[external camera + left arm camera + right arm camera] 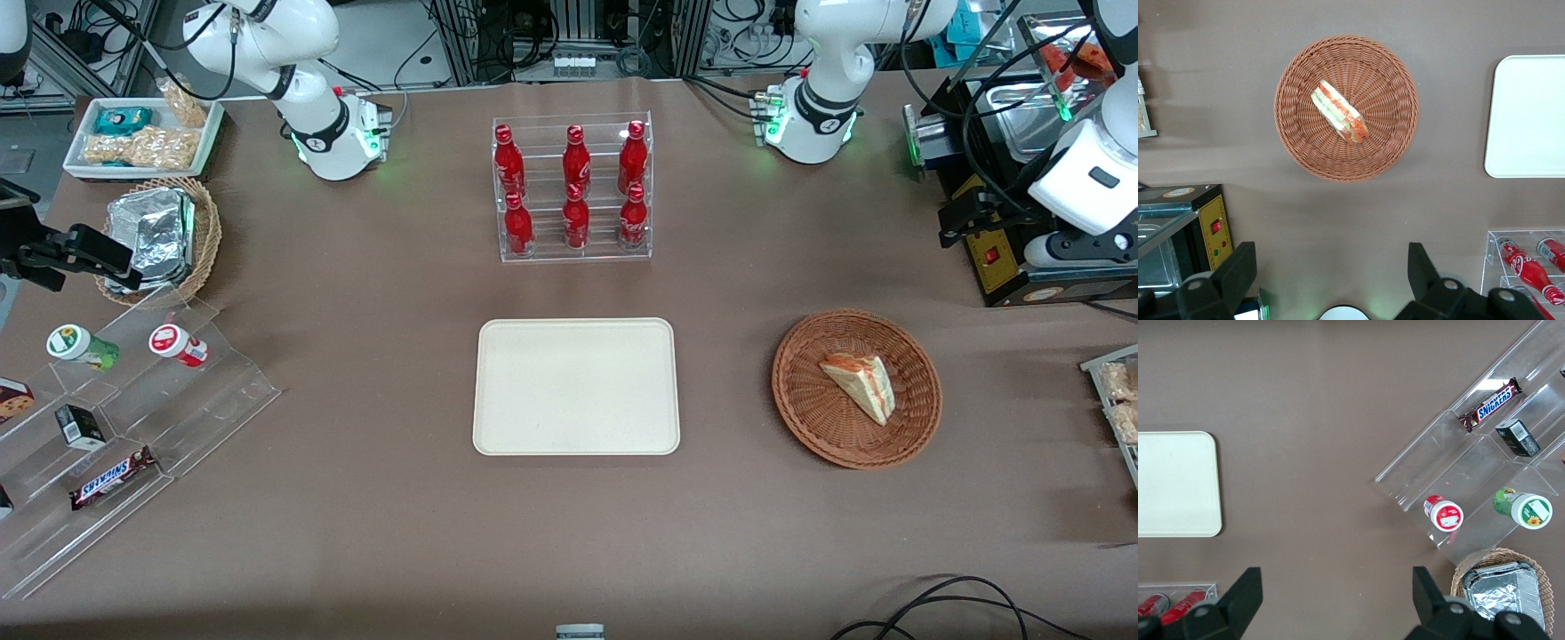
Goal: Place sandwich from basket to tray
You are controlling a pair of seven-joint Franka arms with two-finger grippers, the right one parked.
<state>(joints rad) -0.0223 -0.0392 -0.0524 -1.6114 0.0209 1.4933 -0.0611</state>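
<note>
The sandwich (861, 382), a pale wedge with orange-red filling, lies in the round reddish-brown wicker basket (800, 400) toward the working arm's end of the table. The cream tray (576, 387) lies bare at the table's middle, beside the basket. My left gripper (956, 222) hangs high above the table, farther from the front camera than the basket. In the left wrist view the gripper (1330, 267) is open and empty, with the sandwich (1340, 112), the basket (1298, 133) and the tray (1528, 117) well below it. The tray also shows in the right wrist view (1175, 483).
A clear rack of red bottles (573, 187) stands farther from the front camera than the tray. A grey box with a yellow panel (1005, 258) sits under my gripper. A stepped acrylic stand with snacks (116, 418) and a tan basket of foil packets (160, 236) lie toward the parked arm's end.
</note>
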